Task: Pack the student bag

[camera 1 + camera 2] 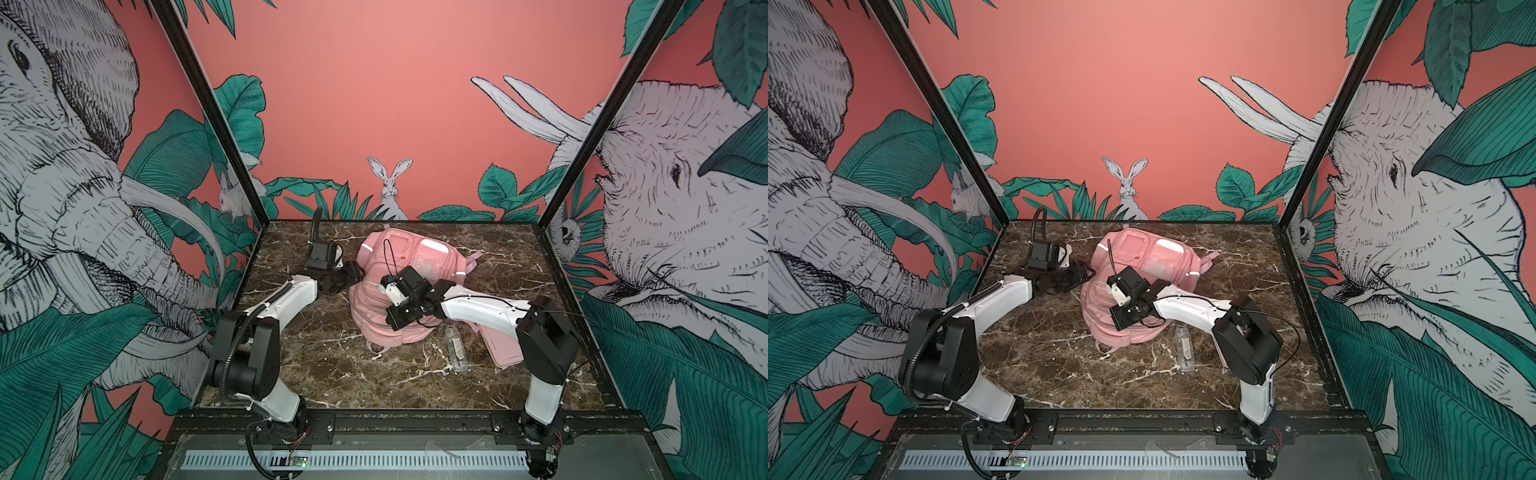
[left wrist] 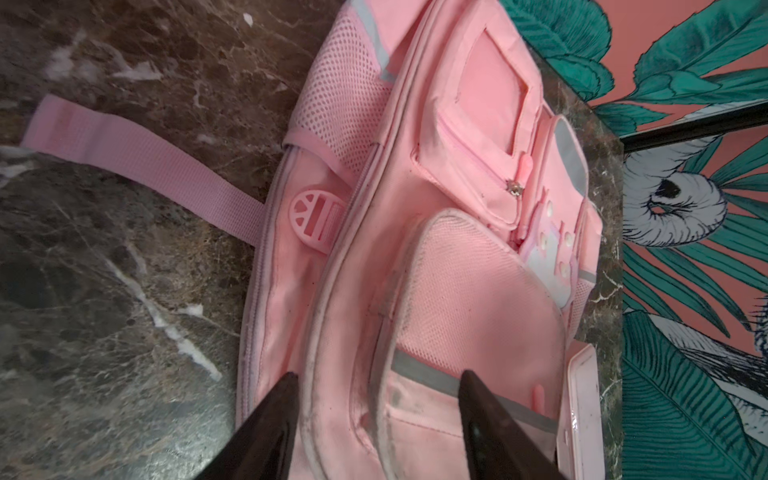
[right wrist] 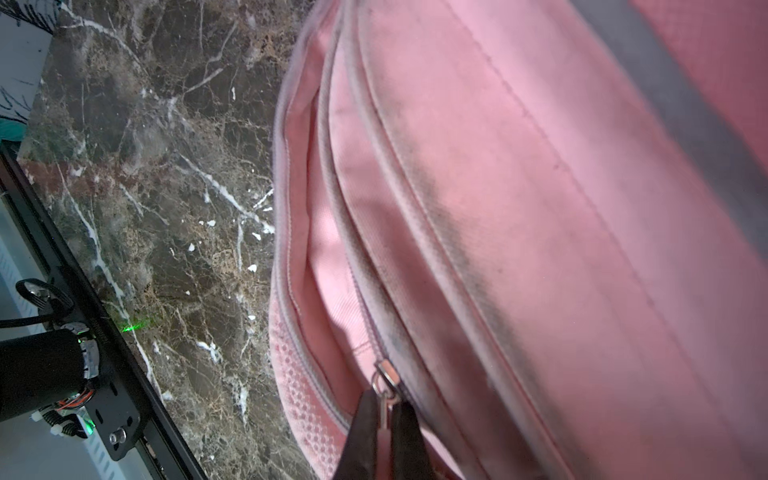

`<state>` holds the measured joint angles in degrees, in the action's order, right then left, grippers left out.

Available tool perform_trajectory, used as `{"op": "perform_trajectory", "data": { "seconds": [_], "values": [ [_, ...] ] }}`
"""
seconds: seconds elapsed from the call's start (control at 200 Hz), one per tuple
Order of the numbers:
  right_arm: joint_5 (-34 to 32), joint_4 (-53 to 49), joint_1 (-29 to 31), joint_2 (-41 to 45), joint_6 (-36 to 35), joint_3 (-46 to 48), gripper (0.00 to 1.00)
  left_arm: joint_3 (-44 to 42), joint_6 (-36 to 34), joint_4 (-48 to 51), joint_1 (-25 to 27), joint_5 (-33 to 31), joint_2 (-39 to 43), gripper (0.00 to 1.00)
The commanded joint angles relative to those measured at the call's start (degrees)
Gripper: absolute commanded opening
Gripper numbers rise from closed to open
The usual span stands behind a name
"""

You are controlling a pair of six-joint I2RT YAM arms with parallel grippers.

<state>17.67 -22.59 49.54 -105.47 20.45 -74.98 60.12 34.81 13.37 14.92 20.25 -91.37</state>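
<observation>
1. Right wrist view: right gripper [image 3: 384,409], jaws clamped on the zipper pull [image 3: 385,376].
2. Left gripper [image 2: 378,374]: jaws apart, straddling a bag seam.
3. Student bag [image 1: 409,253] lies centrally on the tabletop [image 1: 332,365], toward its far edge.

no text, label or number is legible anywhere

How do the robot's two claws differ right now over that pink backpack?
The left gripper has its jaws spread open, gripping nothing; the right gripper is pinched shut on a metal zip pull. The left points at the student bag's front pockets, the right along a long zip. Both have dark fingers.
</observation>
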Motion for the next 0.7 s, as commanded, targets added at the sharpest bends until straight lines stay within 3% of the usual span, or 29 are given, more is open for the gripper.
{"op": "perform_trajectory", "data": {
  "seconds": [0.0,0.375,0.695],
  "values": [
    [-0.4,-1.0,-0.4,2.9,-1.7,1.5,0.0,1.6,-1.9,1.4,0.1,3.3,-1.6,0.6],
    [0.1,-3.7,-0.8,2.6,-2.6,0.5,0.0,6.9,-3.2,-1.2,0.5,7.6,-8.9,0.51],
    [0.3,-2.2,-0.8,3.1,-1.8,1.8,0.0,15.4,-6.9,4.4,3.6,7.5,-16.5,0.46]
  ]
}}
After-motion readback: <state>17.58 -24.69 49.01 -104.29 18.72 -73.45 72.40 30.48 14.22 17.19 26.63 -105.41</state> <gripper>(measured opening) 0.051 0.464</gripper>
